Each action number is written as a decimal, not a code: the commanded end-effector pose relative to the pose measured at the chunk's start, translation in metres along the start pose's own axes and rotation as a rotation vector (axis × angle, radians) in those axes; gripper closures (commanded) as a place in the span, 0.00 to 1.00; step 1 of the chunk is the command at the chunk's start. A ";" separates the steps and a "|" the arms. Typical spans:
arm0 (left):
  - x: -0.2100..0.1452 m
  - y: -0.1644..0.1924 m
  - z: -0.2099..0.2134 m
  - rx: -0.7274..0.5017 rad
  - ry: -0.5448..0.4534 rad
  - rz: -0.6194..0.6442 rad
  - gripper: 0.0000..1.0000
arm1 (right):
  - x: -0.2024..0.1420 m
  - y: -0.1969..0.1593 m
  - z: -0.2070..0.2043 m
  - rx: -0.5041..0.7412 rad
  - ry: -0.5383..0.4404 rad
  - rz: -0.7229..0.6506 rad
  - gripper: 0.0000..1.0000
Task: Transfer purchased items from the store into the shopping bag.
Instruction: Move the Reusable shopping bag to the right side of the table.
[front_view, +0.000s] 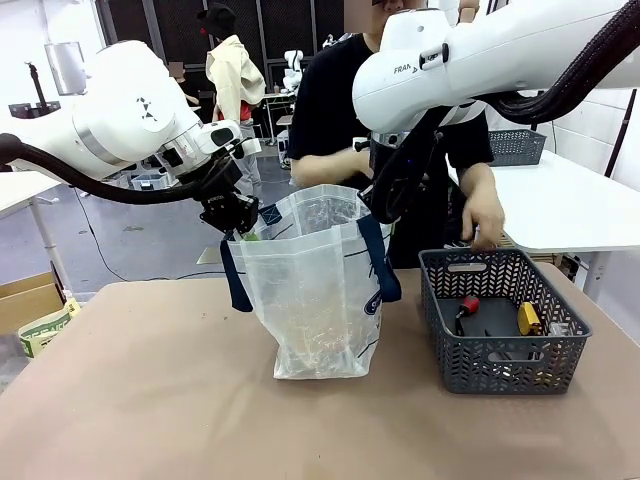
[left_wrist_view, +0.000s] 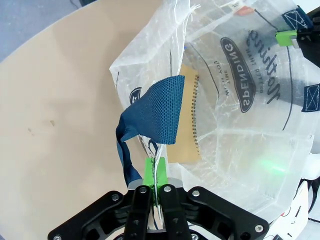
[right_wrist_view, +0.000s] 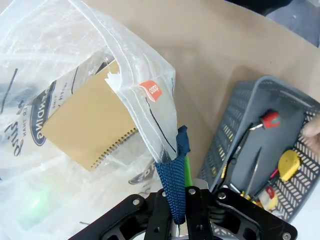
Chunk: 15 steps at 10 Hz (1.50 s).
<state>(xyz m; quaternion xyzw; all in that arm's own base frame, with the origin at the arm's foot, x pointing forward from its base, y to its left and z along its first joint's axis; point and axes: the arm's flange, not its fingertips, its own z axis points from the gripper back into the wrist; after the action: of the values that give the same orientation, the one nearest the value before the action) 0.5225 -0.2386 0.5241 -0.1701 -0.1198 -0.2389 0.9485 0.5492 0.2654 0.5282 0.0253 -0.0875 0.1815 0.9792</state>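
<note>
Left gripper (front_view: 236, 214) and right gripper (front_view: 376, 206) jaws clamped the shopping bag (front_view: 315, 290) rim, bag upright on surface (front_view: 150, 400) beside the store (front_view: 500, 366). Thin plastic could slip or tear, collapsing the mouth.

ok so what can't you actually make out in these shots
- Front view: what lies in the shopping bag; its cloudy plastic blurs the contents.
- Front view: whether the person's hand behind the basket holds anything; the palm faces away.
- Right wrist view: the basket's small pieces nearest the right gripper; tiny, and partly behind its body.
</note>
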 end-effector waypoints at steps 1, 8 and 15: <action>0.000 0.001 0.001 0.000 -0.004 0.012 1.00 | 0.000 -0.002 -0.001 -0.001 -0.001 -0.002 1.00; 0.000 0.001 0.001 0.000 -0.004 0.012 1.00 | 0.000 -0.002 -0.001 -0.001 -0.001 -0.002 1.00; 0.000 0.001 0.001 0.000 -0.004 0.012 1.00 | 0.000 -0.002 -0.001 -0.001 -0.001 -0.002 1.00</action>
<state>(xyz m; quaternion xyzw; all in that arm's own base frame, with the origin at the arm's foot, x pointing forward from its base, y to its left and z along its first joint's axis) 0.5225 -0.2386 0.5241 -0.1701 -0.1198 -0.2389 0.9485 0.5492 0.2654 0.5282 0.0253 -0.0875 0.1815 0.9792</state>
